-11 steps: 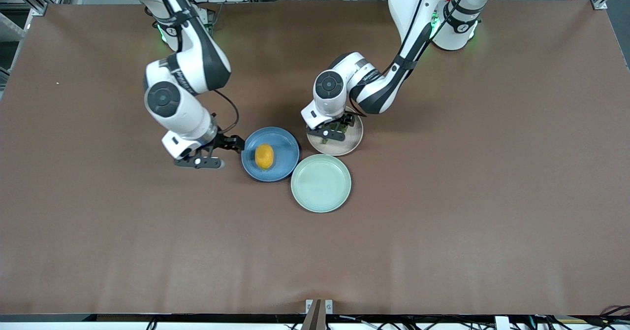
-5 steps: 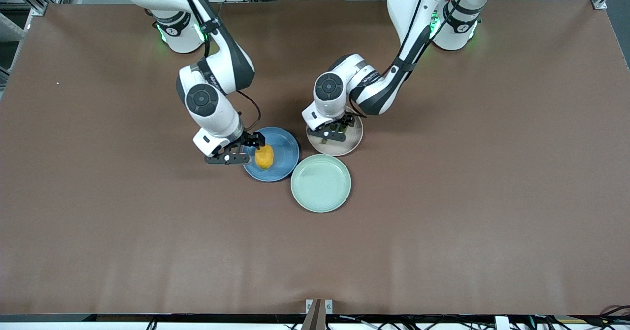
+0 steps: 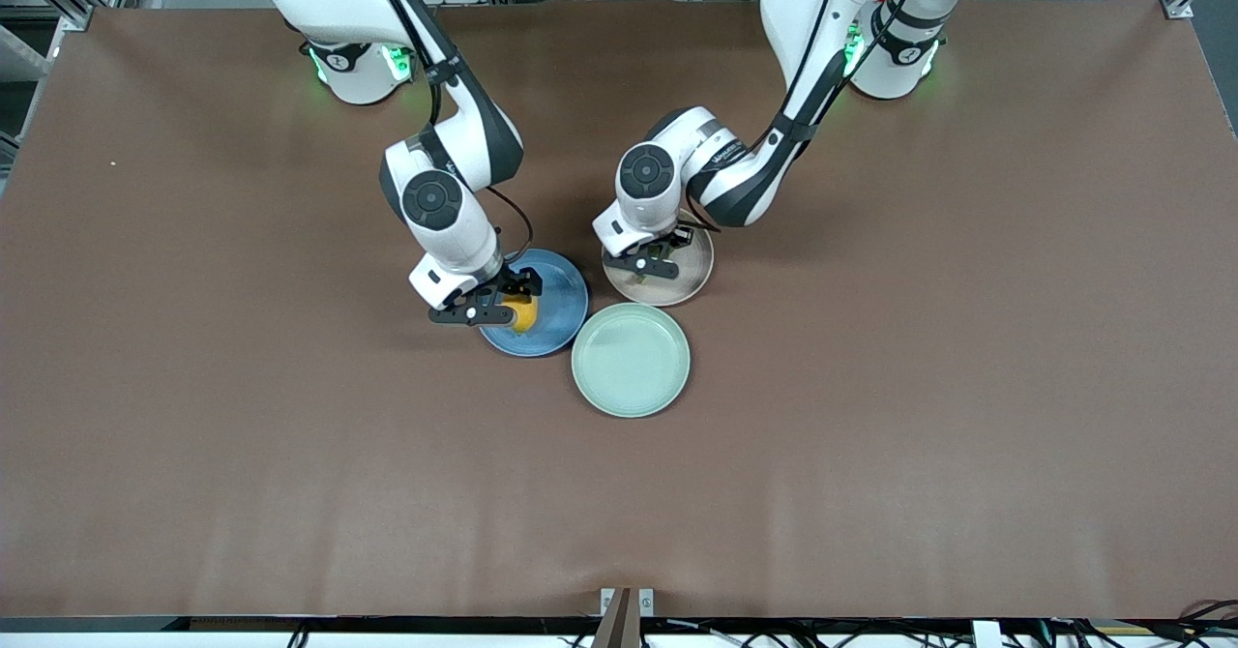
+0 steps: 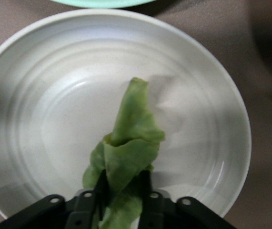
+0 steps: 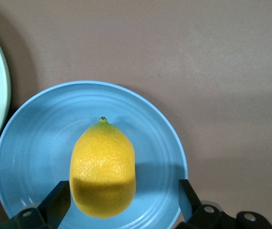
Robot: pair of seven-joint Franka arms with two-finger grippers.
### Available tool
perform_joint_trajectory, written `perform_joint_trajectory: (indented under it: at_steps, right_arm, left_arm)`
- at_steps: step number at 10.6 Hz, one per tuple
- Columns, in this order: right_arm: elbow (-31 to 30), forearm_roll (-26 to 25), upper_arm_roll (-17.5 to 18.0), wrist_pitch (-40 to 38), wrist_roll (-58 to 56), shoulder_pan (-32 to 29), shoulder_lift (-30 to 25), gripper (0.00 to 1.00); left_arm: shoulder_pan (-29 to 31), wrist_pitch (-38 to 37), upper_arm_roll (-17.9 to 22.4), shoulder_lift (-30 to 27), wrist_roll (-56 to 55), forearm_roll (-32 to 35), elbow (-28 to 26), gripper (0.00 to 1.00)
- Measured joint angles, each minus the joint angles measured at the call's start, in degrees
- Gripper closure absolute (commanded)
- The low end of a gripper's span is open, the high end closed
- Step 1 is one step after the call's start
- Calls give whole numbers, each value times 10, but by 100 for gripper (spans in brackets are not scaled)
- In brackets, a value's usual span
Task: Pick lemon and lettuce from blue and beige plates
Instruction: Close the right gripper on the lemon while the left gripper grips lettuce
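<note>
Front view: near the bench middle, right gripper (image 3: 498,305) over blue plate (image 3: 556,314); left gripper (image 3: 650,259) over beige plate (image 3: 692,276).

Left wrist view: lettuce (image 4: 126,152) pinched above the plate.

Right wrist view: fingers (image 5: 55,202) spread around lemon (image 5: 103,169), which lies on the blue plate.

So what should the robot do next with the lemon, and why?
Probably lower the right gripper a little and shut it on the lemon. Its fingers are open, one on each side of the lemon, which sits on the blue plate ungrasped. The left gripper is already shut on the lettuce over the beige plate, so the lemon is what remains.
</note>
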Motion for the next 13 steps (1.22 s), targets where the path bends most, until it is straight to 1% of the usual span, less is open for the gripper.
perform_joint_trajectory:
  at_steps: [6,9,10,11,12,13]
  right_arm:
    - [0,0,0,70,31,20,51,0]
    - [4,0,0,87,46,32,68,0]
    - [7,0,0,87,46,32,70,2]
    - [8,0,0,87,46,32,71,10]
    - [9,0,-1,87,46,32,71,21]
    - [10,0,-1,87,46,32,71,36]
  left_arm:
    - [3,5,3,-5,-8,0,11,100]
    - [16,4,9,-38,-15,0,16,100]
    - [30,-3,9,-52,-15,0,16,100]
    - [46,-14,11,-62,-15,1,17,100]
    - [64,-28,11,-70,-15,6,20,100]
    - [83,-47,12,-73,-14,17,30,100]
